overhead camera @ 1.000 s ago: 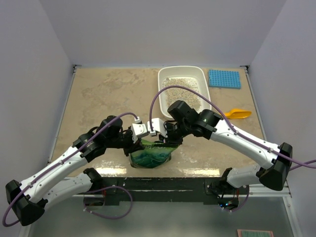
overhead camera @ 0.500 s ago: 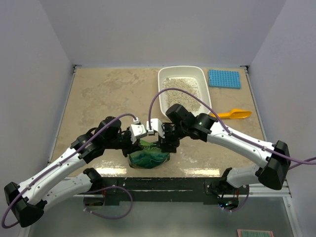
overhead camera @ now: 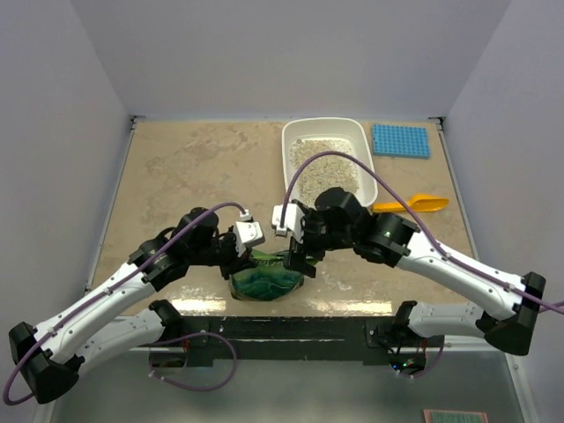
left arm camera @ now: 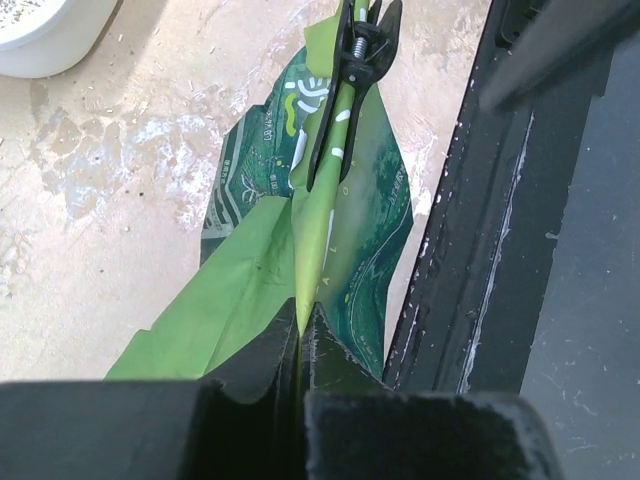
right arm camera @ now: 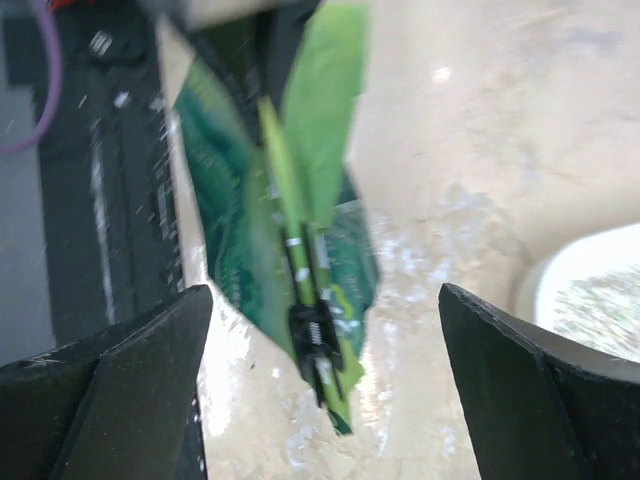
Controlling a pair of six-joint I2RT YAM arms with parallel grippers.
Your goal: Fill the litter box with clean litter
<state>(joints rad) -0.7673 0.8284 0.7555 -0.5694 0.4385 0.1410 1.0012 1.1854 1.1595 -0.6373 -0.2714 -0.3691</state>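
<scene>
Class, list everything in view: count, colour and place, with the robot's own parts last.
table: one, beige, under everything
litter box: one, white, far centre-right
clean litter: one layer, beige-grey, in the box
mat: one, blue, right of the box
scoop: one, orange-yellow, nearer, right of the box
bag: one, green, near edge
clip: one, black, on the bag's top
left arm: one, white-black, jaws shut on the bag
right arm: one, white-black, jaws open by the bag

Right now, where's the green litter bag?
In the top view, the green bag sits midway along the near edge of the table, nearer and left of the litter box, its top pinched by the left fingers.
</scene>
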